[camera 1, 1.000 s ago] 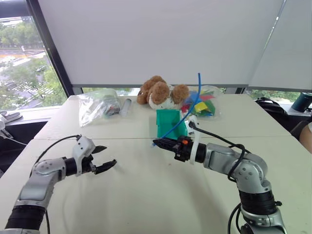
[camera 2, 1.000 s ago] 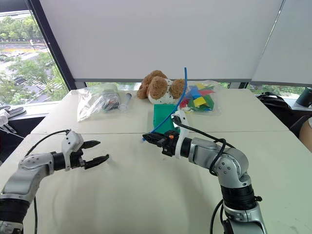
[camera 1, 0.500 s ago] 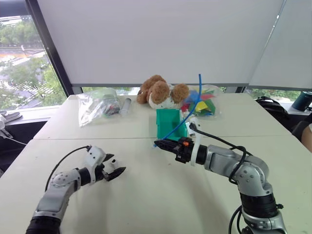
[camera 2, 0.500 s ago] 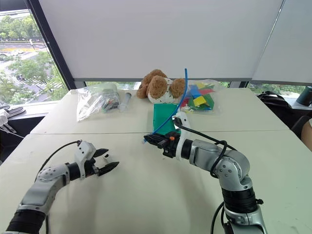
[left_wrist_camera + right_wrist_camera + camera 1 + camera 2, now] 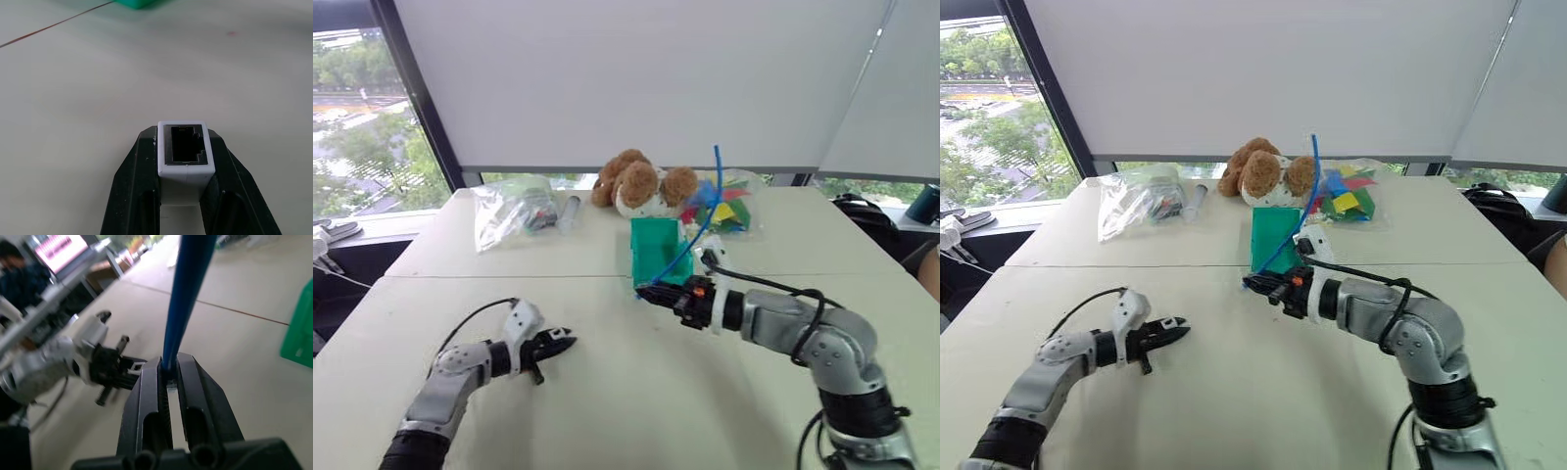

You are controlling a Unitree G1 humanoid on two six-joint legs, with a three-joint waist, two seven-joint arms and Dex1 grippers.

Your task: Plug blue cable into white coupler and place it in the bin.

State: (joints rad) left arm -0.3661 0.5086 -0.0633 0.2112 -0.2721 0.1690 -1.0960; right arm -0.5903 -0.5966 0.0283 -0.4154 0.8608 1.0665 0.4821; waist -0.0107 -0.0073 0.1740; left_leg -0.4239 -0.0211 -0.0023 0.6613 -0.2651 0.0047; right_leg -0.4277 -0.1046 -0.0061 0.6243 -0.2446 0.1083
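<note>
My left gripper (image 5: 186, 161) clamps the white coupler (image 5: 186, 152); my right gripper (image 5: 168, 369) pinches the blue cable (image 5: 185, 298); if the plug meets the socket tilted, it may jam.

No text, label, brand, number or sign can be read on anything here; the bright screen in the background is blurred.
</note>
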